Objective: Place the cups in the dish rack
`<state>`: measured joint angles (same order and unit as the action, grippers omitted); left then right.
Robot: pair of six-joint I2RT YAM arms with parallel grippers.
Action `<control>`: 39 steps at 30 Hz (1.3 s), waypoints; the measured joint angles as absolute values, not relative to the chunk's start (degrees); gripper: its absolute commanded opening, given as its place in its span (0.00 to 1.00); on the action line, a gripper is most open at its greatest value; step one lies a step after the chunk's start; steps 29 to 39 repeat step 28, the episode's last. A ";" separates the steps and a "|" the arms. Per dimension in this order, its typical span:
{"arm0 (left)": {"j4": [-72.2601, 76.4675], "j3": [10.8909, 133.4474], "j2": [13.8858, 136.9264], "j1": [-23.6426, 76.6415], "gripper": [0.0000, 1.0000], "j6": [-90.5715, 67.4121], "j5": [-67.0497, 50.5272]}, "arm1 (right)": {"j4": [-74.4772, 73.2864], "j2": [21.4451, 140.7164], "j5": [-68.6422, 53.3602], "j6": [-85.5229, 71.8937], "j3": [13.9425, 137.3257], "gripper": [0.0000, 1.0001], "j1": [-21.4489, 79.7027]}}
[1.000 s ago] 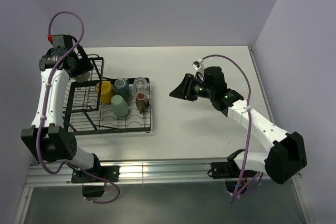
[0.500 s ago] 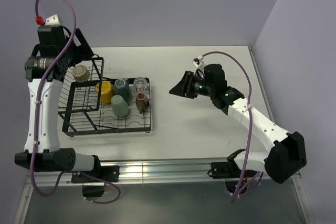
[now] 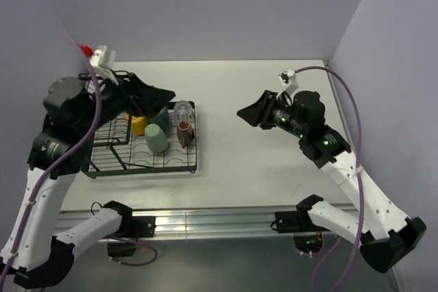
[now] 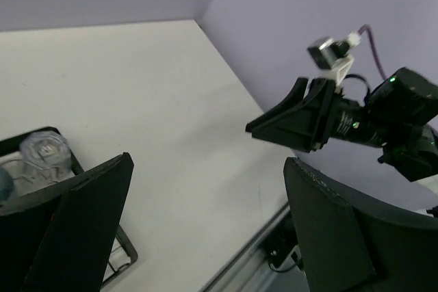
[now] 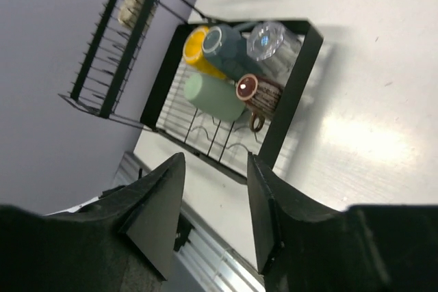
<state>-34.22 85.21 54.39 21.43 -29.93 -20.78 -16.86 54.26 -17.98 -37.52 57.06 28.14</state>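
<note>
The black wire dish rack [image 3: 179, 167] lies at the table's left. In it I see a yellow mug [image 5: 196, 44], a grey mug [image 5: 222, 42], a clear glass [image 5: 268, 40], a pale green tumbler [image 5: 212, 96] and a dark mug with a brown inside [image 5: 256, 92]. A beige cup [image 5: 129, 10] sits in the raised basket. My left gripper [image 3: 161, 99] hangs high over the rack, open and empty, and hides the basket in the top view. My right gripper [image 3: 248, 115] floats right of the rack, open and empty, facing it.
The rack's near corner [image 4: 126, 254] and the clear glass [image 4: 44, 155] show in the left wrist view, with the right gripper [image 4: 294, 117] across bare white table. Lavender-grey walls close the back and right side. A metal rail [image 3: 205, 220] runs along the near edge.
My left arm has risen from the raised basket and swung right over the rack, leaving the beige cup there. The right gripper lifted, shifted slightly right and opened wider.
</note>
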 measured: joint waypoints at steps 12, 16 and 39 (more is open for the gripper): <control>-27.99 74.22 61.54 42.26 0.99 -31.18 -11.77 | -22.00 41.28 -8.19 -34.79 56.77 0.58 28.14; -25.19 73.38 61.76 43.64 0.99 -31.18 -10.44 | -22.98 39.20 -6.00 -34.15 55.88 0.59 28.14; -22.94 72.60 65.76 45.69 0.99 -30.92 -8.03 | -24.12 32.67 0.89 -32.23 52.71 0.62 28.14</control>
